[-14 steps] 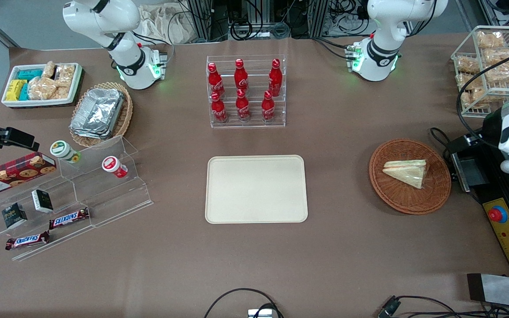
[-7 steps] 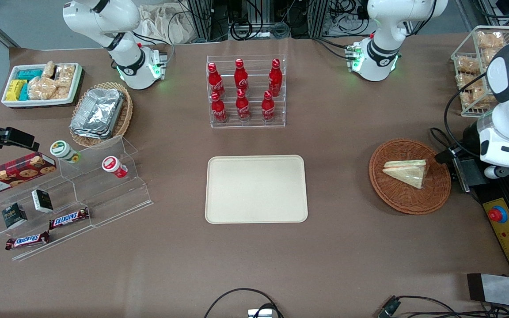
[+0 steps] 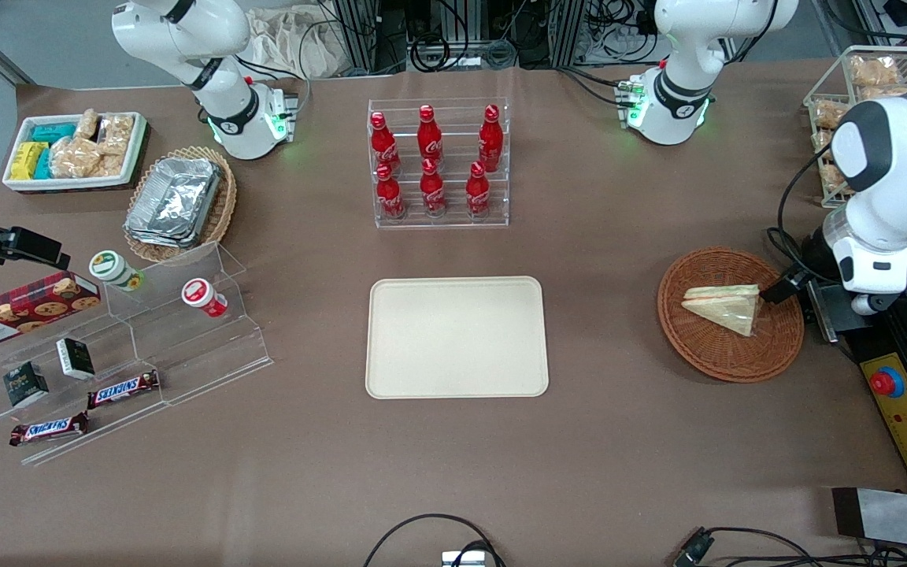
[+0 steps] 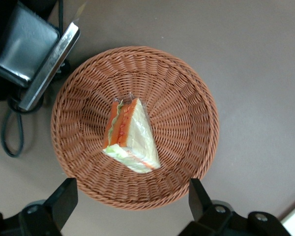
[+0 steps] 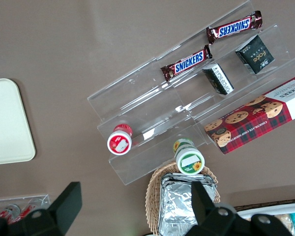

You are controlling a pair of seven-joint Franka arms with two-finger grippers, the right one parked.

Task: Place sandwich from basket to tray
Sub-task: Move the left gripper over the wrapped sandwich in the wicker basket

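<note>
moving in over the last second, from the working arm's end of the table toward the round reddish-brown wicker basket point(image 3: 731, 315). now hanging above that basket's rim, the black two-finger claw point(image 4: 130, 206) spread wide, holding nothing. one dark fingertip point(image 3: 778, 291) showing just beside the wrapped triangular sandwich of pale bread with orange and green filling point(image 3: 723, 308), not touching it.

below the claw, lying flat in the basket's middle and untouched: the sandwich point(image 4: 129, 135), cut edge with orange filling turned to one side. between the spread fingers' line, basket point(image 4: 187, 103) nearly centred.

well apart from the claw, toward the table's middle: the flat cream-beige rectangular tray point(image 3: 456, 337), bare.

judging from this: approach nearly done, grasp not yet begun. likely next a drop straight down to straddle the wedge, then closing. thin clear wrap and soft bread probably calling for a gentle squeeze.
</note>
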